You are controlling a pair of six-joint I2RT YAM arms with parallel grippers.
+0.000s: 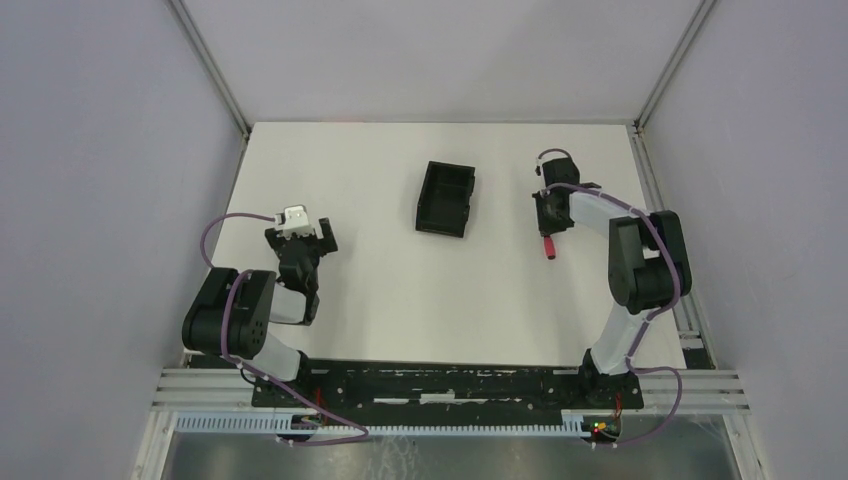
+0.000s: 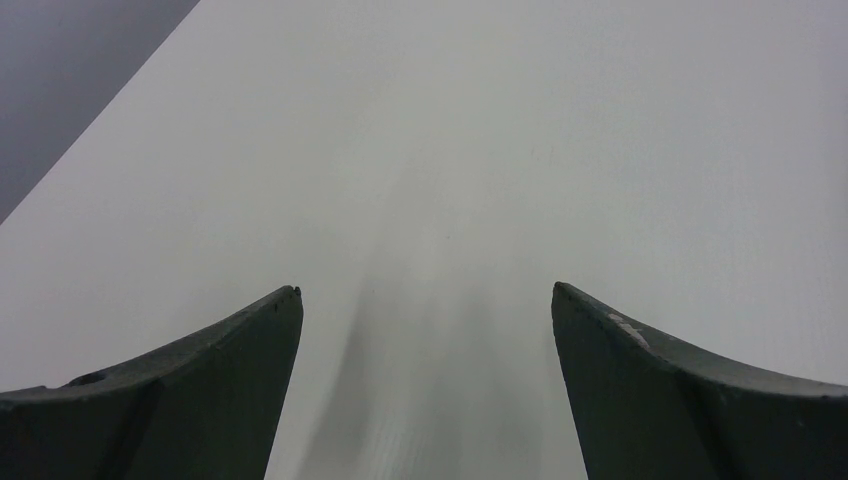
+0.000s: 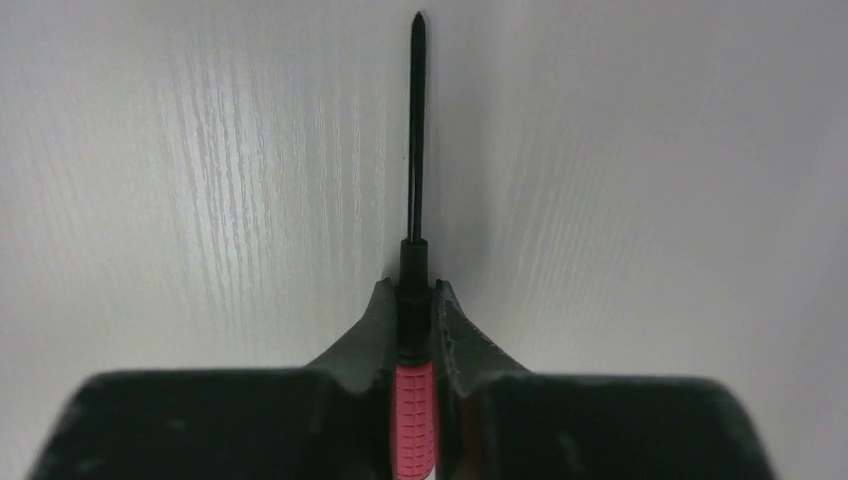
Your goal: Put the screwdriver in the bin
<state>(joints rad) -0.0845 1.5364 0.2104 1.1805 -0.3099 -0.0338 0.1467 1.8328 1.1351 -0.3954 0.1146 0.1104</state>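
The screwdriver, with its red ribbed handle and thin black shaft, is held in my right gripper at the right of the white table. My right gripper is shut on it where the handle meets the black collar, and the shaft points away from the wrist. From the top camera the red handle end of the screwdriver sticks out below the right gripper. The bin, a small black open tray, stands at mid-table to the left of that gripper. My left gripper is open over bare table, holding nothing.
The left gripper sits near the table's left side, well away from the bin. Grey walls and metal frame posts enclose the white table. A rail with cables runs along the near edge.
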